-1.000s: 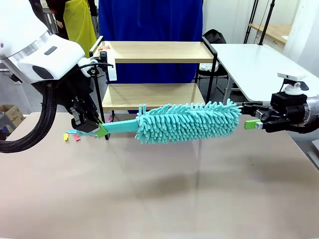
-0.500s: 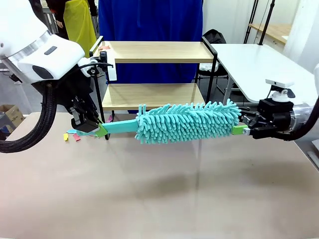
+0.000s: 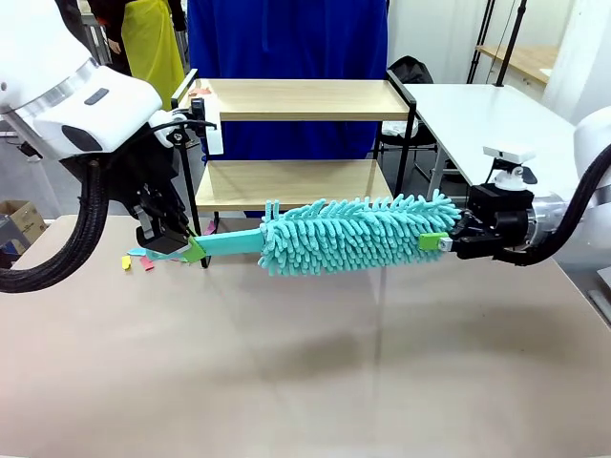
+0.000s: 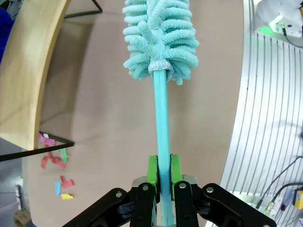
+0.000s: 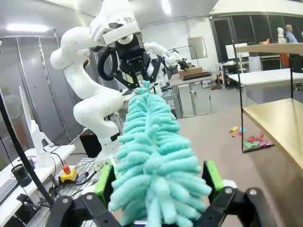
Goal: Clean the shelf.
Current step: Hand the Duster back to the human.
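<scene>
Closest to your side, the beige tabletop (image 3: 305,372) sat bare in front. Above it, your left gripper (image 3: 191,250) was clamped tight on the flat turquoise plastic handle of a fluffy teal microfibre duster (image 3: 358,234); in the left wrist view the green pads (image 4: 152,171) pinched that handle from both sides. The duster hung level across the middle, off the table.

Over at the other end your right gripper (image 3: 441,242) had its fingers either side of the duster's fluffy tip. In the right wrist view the green pads (image 5: 213,176) flanked the fluff with some gap, so I couldn't tell if it really had a grip or was just around it.

Some small coloured paper scraps (image 3: 138,260) lay on the table near the left gripper.

Behind all that stood the shelf (image 3: 296,143), two light wooden boards in a thin black metal frame, at the table's far edge just behind the duster.
</scene>
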{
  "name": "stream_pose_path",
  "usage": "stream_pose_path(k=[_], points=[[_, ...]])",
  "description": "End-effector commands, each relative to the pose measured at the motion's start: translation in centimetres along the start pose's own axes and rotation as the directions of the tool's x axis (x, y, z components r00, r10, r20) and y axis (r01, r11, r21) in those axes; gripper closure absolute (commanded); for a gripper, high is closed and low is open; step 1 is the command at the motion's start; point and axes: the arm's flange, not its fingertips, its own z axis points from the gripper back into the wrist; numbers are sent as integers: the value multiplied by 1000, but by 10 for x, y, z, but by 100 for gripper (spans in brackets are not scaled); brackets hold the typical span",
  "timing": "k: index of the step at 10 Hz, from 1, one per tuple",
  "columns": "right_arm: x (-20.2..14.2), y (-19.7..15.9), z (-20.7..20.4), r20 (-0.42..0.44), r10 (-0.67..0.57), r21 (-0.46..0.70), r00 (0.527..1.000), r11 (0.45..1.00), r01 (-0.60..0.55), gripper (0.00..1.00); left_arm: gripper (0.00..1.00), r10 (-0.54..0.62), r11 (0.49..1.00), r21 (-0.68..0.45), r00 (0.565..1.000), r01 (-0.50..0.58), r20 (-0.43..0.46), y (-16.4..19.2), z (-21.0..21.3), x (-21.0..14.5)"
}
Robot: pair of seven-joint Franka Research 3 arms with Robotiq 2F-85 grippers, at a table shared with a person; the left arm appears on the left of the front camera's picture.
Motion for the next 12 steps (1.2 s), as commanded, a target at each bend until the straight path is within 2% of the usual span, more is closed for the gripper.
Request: stream_pose_path(k=[1, 2, 4, 5, 6, 7, 10, 11, 12], points=[[2, -7, -2, -17, -22, 3, 1000, 1000, 22, 59, 87, 14, 1000, 12, 1000, -14, -7, -2, 3, -1], [2, -6, -1, -29, -26, 18, 999, 999, 27, 100, 87, 14, 1000, 12, 1000, -14, -7, -2, 3, -1], [2, -5, 2, -59, -31, 52, 998, 998, 34, 100, 87, 14, 1000, 12, 1000, -14, -7, -2, 3, -1], [2, -5, 1, -70, -33, 64, 997, 997, 38, 87, 87, 14, 1000, 12, 1000, -14, -7, -2, 3, -1], [2, -5, 1, -72, -35, 76, 997, 996, 41, 96, 87, 14, 1000, 12, 1000, -14, -7, -2, 3, -1], [2, -5, 2, -73, -34, 86, 997, 996, 40, 100, 87, 14, 1000, 12, 1000, -14, -7, -2, 3, -1], [0, -4, 2, -87, -20, 104, 996, 994, 30, 100, 87, 14, 1000, 12, 1000, -14, -7, -2, 3, -1], [0, -5, 3, -68, -11, 143, 998, 989, 20, 100, 87, 14, 1000, 12, 1000, -14, -7, -2, 3, -1], [0, -8, 2, -15, 47, 129, 999, 991, -45, 100, 87, 14, 1000, 12, 1000, -14, -7, -2, 3, -1]])
